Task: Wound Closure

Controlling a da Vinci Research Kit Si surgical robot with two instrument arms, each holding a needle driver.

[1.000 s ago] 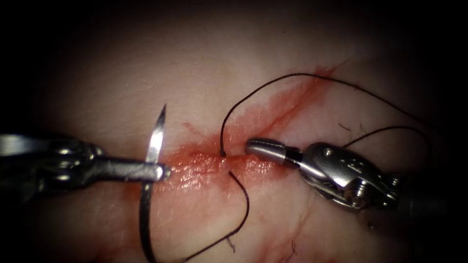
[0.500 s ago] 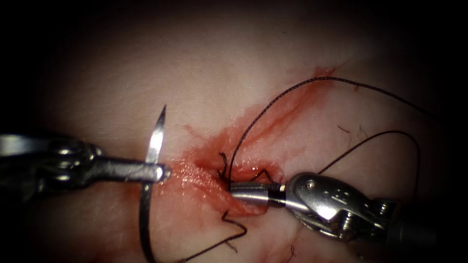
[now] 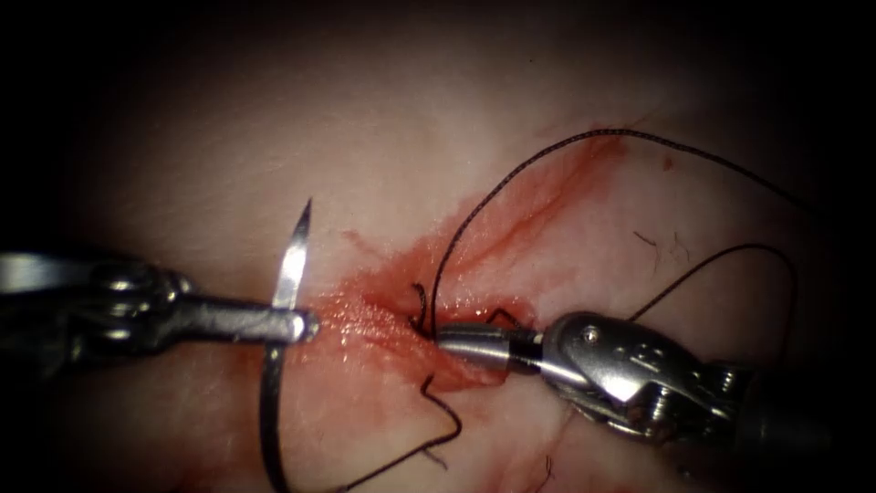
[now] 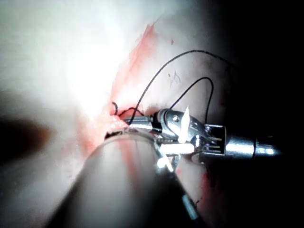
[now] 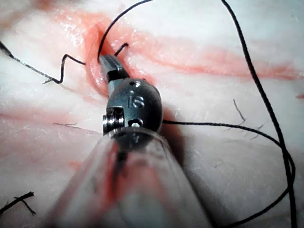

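Left tool [image 3: 301, 323]: jaws closed on the needle [image 3: 290, 265], gripping it roughly a third of the way back from the point. The point stands up above the jaws; the rest of the curve runs down below them. The needle is clear of the tissue [image 3: 274, 146], on the left side of the cut [image 3: 401, 315], with its long axis near vertical in the endoscope view.

Right tool [image 3: 447, 342]: jaws closed, tip at the cut where the thread [image 3: 511, 178] enters the tissue. It appears to pinch the thread at the wound edge; in the right wrist view the tip [image 5: 107, 61] sits against the thread there, though the contact itself is partly hidden.

Key relation: the needle lies to the left of the cut, well apart from the right tool; the left arm is the nearer and already has it.

Count: one needle, two tools, one long thread looping right of the cut, with a kinked run below it. Red fluid [image 3: 365, 319] along the cut.
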